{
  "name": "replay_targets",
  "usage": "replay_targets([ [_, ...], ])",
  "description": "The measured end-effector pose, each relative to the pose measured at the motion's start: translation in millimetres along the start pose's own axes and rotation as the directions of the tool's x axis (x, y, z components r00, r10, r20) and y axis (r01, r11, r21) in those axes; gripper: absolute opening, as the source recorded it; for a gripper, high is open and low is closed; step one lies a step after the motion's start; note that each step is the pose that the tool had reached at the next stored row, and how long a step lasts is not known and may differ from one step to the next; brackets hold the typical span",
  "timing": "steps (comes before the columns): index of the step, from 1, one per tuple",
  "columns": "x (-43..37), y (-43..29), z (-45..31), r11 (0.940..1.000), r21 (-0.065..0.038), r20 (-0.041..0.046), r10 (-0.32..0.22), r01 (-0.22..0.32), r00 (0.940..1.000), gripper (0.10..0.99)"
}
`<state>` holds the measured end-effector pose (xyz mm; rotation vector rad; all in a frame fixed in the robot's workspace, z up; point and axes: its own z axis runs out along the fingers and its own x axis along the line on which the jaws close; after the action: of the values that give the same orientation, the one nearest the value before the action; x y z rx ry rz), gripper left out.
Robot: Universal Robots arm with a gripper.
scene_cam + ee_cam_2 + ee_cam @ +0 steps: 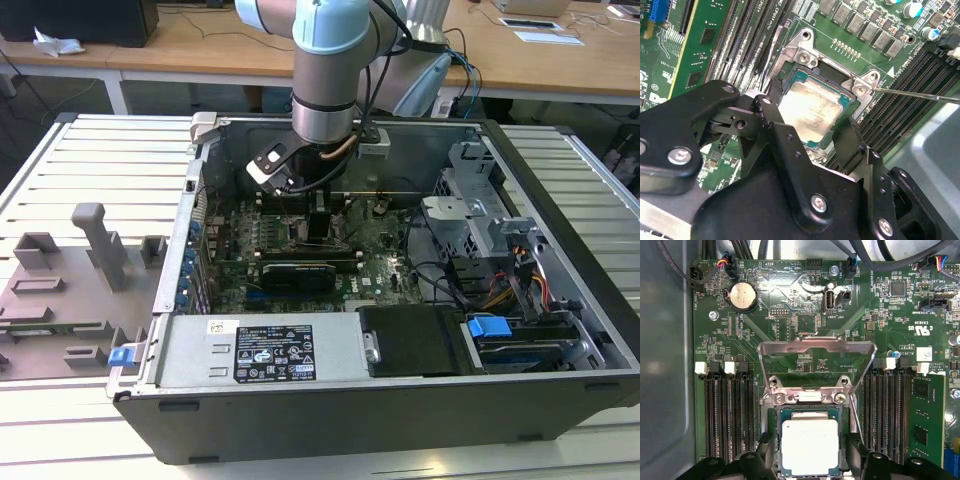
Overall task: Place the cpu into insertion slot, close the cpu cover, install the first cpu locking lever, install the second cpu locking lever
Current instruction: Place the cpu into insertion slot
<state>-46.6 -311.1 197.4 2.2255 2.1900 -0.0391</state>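
Note:
The cpu [810, 447] [812, 112], a flat square chip with a silver top, lies level inside the insertion slot [785, 399] [805, 52] on the green motherboard. My gripper [810, 440] [806, 120] [318, 215] hangs straight over it, open. Its black fingers [765, 455] straddle the chip, and a narrow gap shows on each side. The cpu cover [815, 344] stands raised on its hinge beyond the slot, its window showing the board behind. A thin locking lever [915, 93] [855, 415] sticks out unlatched beside the slot.
Long black memory slots [725, 415] [885, 410] flank the socket. A coin battery [744, 295] and cable plugs sit beyond the cover. In the exterior view the open case holds a power supply [270, 350], a black expansion card [300, 272] and a drive cage [480, 220]. A grey fixture [90, 260] stands at that view's left.

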Motion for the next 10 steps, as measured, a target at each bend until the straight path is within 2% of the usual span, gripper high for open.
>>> replay_targets([
  [2, 0.0, 0.0, 0.0, 1.0000, 0.000, 0.0001, 0.000, 0.000, 1.0000, 0.667],
  [3, 0.0, 0.0, 0.0, 1.0000, 0.000, -0.0002, 0.000, 0.000, 1.0000, 0.600],
  [4, 0.0, 0.0, 0.1, 1.0000, 0.000, 0.0000, 0.000, 0.000, 1.0000, 0.600],
  [5, 0.0, 0.0, 0.1, 1.0000, 0.000, 0.0000, 0.000, 0.000, 1.0000, 0.545],
  [10, 0.0, 0.0, 0.3, 1.0000, 0.000, 0.0000, 0.000, 0.000, 1.0000, 0.557],
])
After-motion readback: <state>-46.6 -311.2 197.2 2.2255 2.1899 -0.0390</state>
